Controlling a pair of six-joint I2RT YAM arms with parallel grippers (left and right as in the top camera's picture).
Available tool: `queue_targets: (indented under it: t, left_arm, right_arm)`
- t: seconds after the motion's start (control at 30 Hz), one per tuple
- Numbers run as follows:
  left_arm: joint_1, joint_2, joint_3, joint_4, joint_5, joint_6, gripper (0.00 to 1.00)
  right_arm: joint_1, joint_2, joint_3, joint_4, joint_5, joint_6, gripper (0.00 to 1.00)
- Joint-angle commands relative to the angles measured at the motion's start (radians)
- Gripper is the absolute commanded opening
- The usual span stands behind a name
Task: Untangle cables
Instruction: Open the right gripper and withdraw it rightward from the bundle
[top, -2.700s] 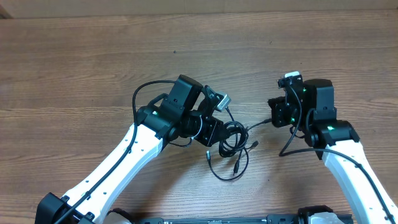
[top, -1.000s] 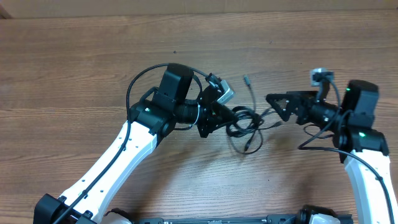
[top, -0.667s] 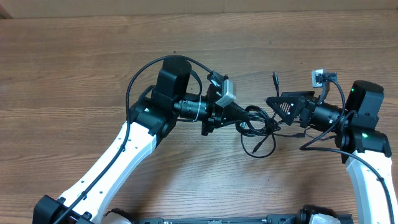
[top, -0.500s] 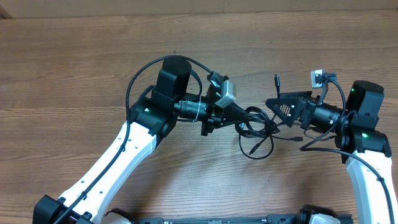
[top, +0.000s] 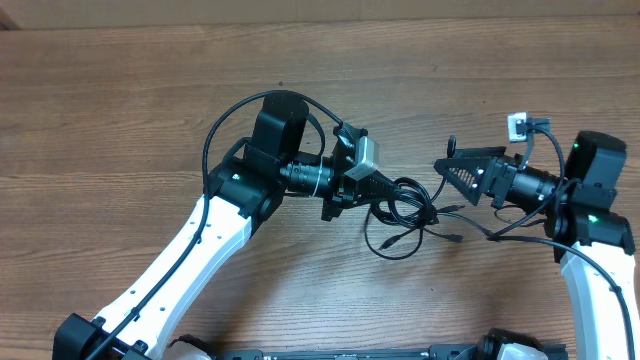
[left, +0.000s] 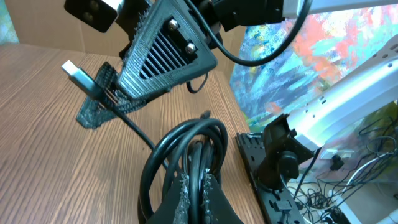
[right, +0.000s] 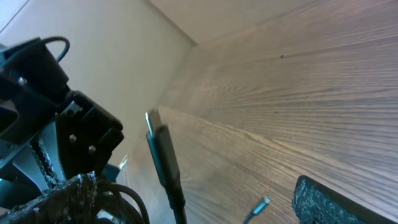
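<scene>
The cables sit a little right of the middle of the worktop, gathered into a dark coil between the two arms.

The left pincer reaches in from the left. It is pressed together on the coil, and in the left wrist view its rough pads squeeze several black strands side by side. From that grip the loops bulge up and round. In the overhead view more slack curls away toward the near edge. A loose tip lies inside the lowest loop and another lies just right of it.

The right pincer comes in from the right edge, pointing at the left one and near it but not touching. It is open around a single strand of the cables just behind its plug. The plug's silvery end sticks out past the fingertips toward the far edge. From there the strand runs back down into the coil.
</scene>
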Motion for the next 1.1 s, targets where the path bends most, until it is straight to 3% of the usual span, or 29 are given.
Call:
queue_targets:
  t: [0.0, 0.37, 0.6, 0.73, 1.07]
  left_arm:
    - [0.004, -0.028, 0.017, 0.002, 0.023, 0.034, 0.04]
    - [0.006, -0.028, 0.017, -0.006, -0.109, 0.023, 0.04]
    - [0.006, -0.028, 0.017, -0.013, -0.119, 0.022, 0.04]
    - [0.005, -0.028, 0.017, -0.066, -0.241, 0.021, 0.04]
    - [0.004, -0.026, 0.017, -0.107, -0.246, 0.021, 0.04]
  right_arm:
    - [-0.028, -0.015, 0.014, 0.005, -0.025, 0.003, 1.0]
    - [-0.036, -0.015, 0.014, -0.005, -0.016, -0.008, 1.0]
    - [-0.036, -0.015, 0.013, -0.01, -0.016, -0.029, 1.0]
    - [-0.036, -0.015, 0.013, -0.057, 0.011, -0.091, 1.0]
    - [-0.036, -0.015, 0.013, -0.158, 0.136, -0.14, 1.0]
